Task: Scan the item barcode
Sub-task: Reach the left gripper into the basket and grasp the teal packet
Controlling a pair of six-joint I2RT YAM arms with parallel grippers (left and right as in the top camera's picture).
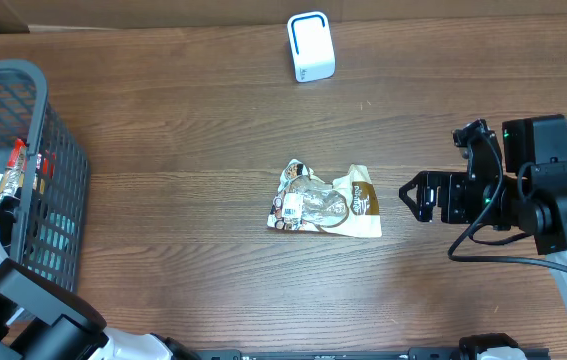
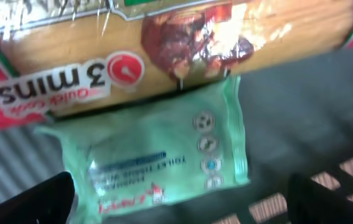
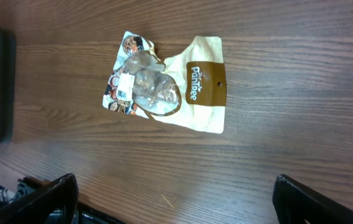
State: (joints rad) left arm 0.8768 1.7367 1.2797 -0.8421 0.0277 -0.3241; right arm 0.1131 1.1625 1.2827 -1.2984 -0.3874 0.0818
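Right claw [image 1: 408,196], seen from overhead, hovers with its jaws apart and empty just beside the snack pouch [image 1: 323,201], which lies flat mid-counter [image 1: 183,120]. The pouch sits well apart from the white scanner [image 1: 311,47] standing at the far edge. I judge that open spot is a staging place where either arm can reach it. The wire basket [image 1: 58,150] at the left holds the remaining goods. The left arm reaches down into it, its claw not visible from above.

From the left wrist, the left claw [image 2: 185,202] has its jaws spread wide with nothing between them. It is poised over a green wipes pack [image 2: 157,155] that lies partly under a pasta packet [image 2: 164,43]. It seems set to pick the following item, not the one now due for scanning.

From the right wrist, the pouch lies ahead of the open jaws, crumpled, with its clear window and a small white label [image 3: 124,87] facing up. If that label is the barcode, it is on the end nearer the basket. A grip on the brown end would leave it uncovered for the scanner.
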